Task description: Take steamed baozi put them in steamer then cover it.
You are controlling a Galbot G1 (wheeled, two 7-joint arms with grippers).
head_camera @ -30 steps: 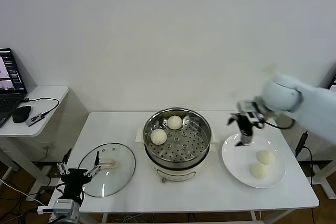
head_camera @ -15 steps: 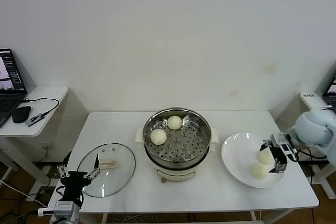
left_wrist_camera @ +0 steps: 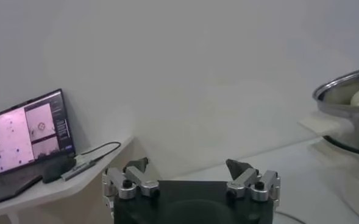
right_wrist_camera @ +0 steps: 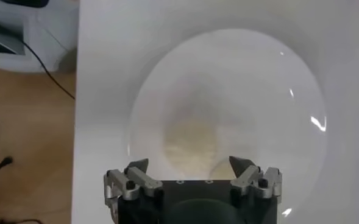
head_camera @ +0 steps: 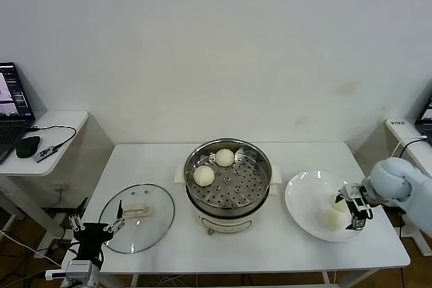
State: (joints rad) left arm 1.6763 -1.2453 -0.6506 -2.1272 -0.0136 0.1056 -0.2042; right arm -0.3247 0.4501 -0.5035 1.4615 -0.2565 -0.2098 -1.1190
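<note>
The steel steamer (head_camera: 229,181) stands mid-table on its cream pot base, with two baozi (head_camera: 225,157) (head_camera: 204,175) inside. Two more baozi (head_camera: 331,219) (head_camera: 340,202) lie on the white plate (head_camera: 305,197) to the right. My right gripper (head_camera: 354,210) hangs open low over that plate's right side, right beside these buns. In the right wrist view a baozi (right_wrist_camera: 191,143) sits just ahead of the open right gripper (right_wrist_camera: 189,163). The glass cover (head_camera: 138,208) lies flat at the left. My left gripper (head_camera: 94,228) waits open near the cover's front-left edge, empty (left_wrist_camera: 188,164).
A side table at the far left carries a laptop (left_wrist_camera: 30,131), a mouse (head_camera: 28,146) and cables. The steamer's rim (left_wrist_camera: 350,97) shows at the edge of the left wrist view. The plate reaches close to the table's right edge (head_camera: 398,234).
My right arm has swung from above the plate's far-left rim over to its right side and come down next to the two buns. The left gripper has sunk slightly.
</note>
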